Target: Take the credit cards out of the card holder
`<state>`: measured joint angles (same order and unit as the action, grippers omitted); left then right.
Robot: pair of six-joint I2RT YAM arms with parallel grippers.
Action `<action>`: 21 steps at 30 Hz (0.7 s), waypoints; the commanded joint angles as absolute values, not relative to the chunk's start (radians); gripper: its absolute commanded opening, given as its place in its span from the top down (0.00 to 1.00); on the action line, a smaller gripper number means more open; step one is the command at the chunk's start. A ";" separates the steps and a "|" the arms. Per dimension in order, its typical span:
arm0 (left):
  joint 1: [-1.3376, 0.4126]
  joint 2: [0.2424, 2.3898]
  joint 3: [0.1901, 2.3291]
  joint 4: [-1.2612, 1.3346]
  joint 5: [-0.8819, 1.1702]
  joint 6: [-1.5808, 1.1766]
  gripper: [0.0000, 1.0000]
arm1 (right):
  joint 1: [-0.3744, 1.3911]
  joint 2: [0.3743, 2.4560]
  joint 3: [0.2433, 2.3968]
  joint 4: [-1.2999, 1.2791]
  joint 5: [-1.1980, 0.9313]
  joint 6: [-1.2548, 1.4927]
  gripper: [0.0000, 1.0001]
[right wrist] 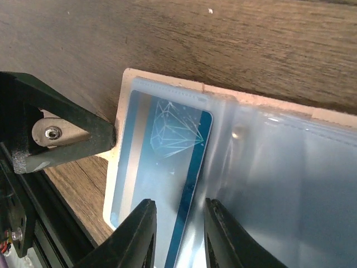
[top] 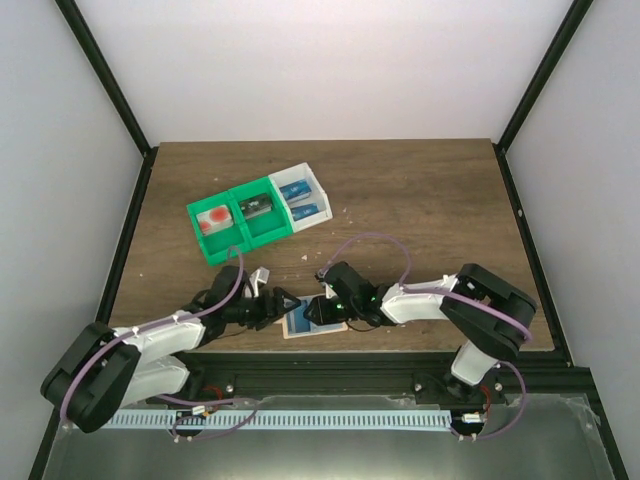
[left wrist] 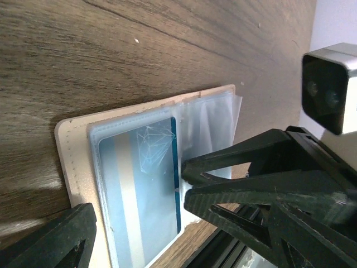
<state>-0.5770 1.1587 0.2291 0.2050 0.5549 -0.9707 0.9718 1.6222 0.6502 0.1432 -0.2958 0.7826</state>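
Note:
The card holder (top: 300,326) lies open near the table's front edge, tan edging round clear sleeves (right wrist: 290,184). A blue credit card (right wrist: 162,162) with a light diamond drawing sits inside the left sleeve (left wrist: 139,190). My right gripper (right wrist: 178,209) stands over it, its jaws narrowly open, one finger over the card and the other over the sleeve to its right, the card's right edge between them. My left gripper (left wrist: 139,212) is wide open; one finger (right wrist: 83,137) touches the holder's left edge. In the top view both grippers (top: 272,305) (top: 322,303) meet at the holder.
A green bin (top: 222,248) and a white bin (top: 322,190) stand behind, mid table. The white one holds two blue cards (top: 294,187); the green one holds a red-orange item (top: 216,218) and a dark item (top: 257,207). The black frame rail (top: 330,362) runs just in front of the holder.

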 commanded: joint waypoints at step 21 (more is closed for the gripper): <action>-0.581 0.983 0.182 0.151 0.488 -0.997 0.72 | 0.980 1.642 0.606 0.197 -0.306 0.844 0.78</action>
